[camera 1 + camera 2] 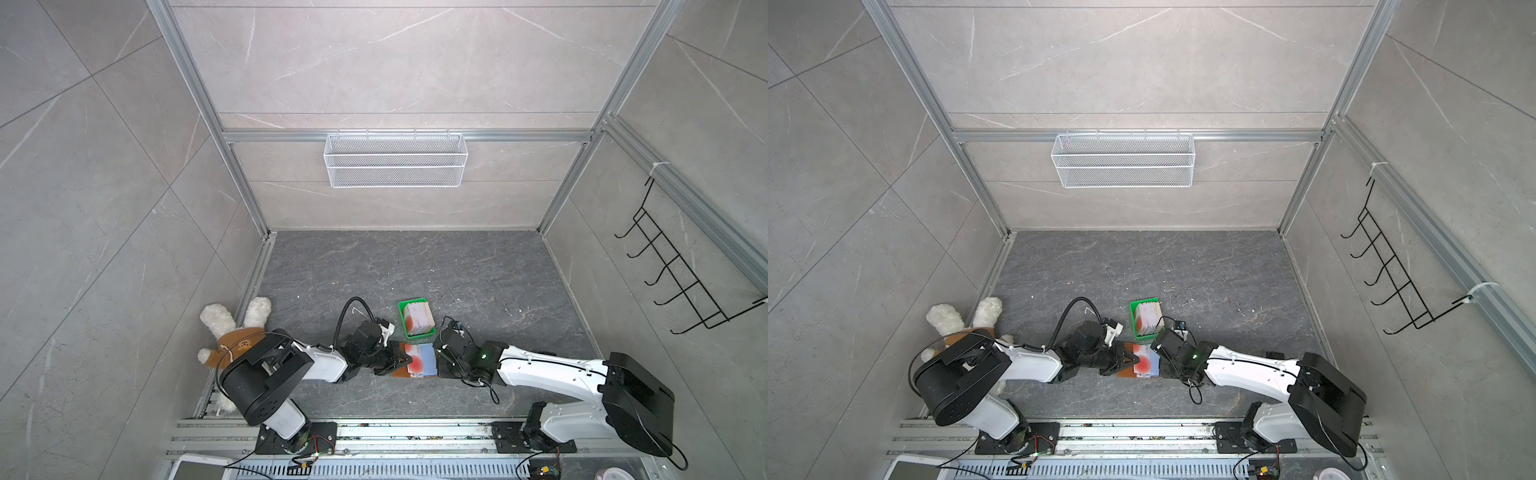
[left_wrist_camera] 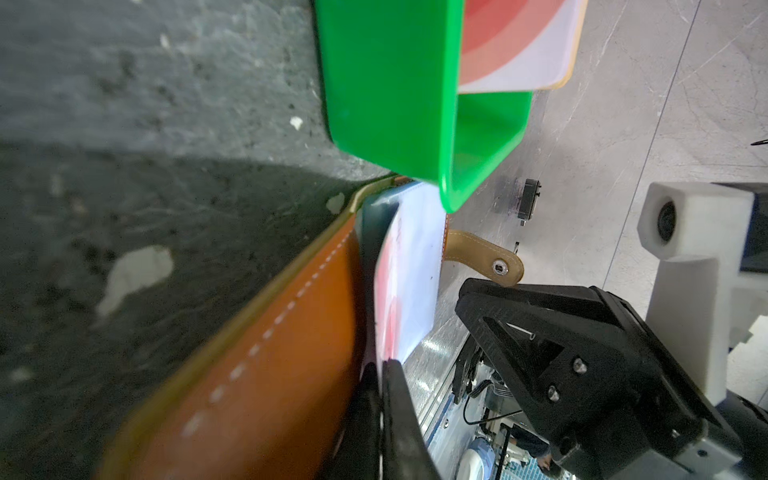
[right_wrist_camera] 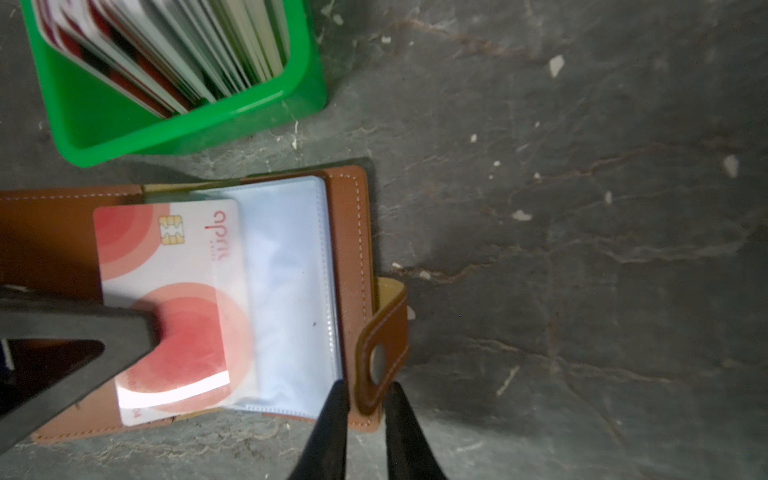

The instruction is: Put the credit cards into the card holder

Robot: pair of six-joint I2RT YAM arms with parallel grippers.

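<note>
Credit cards, Ana: how many have made it in?

None fully, as far as I can see. Most of them stand packed on edge in the green tray. It sits on the table just beside the open card holder.

And the one with the red circles?

That card is tilted up off the leather, chip side up, over the holder's fold. Only its leading edge is under the mouth of the clear sleeve. Most of it is outside.

Who has hold of it?

The left hand does, fingers pressed together on the card's trailing edge, the end away from the sleeve.

And the other arm?

The right hand is at the holder's outer edge. Its two fingers are a little apart with the snap tab between them. Whether they actually press the leather, I cannot tell.

Anything in the other sleeves?

The top sleeve looks empty apart from that one edge. Whatever lies beneath it is hidden.

So how far along are we?

Early, I'd judge. One card is started but not seated, and it needs sliding further until the plastic covers it. After that, the whole tray-load is left to do.
</note>
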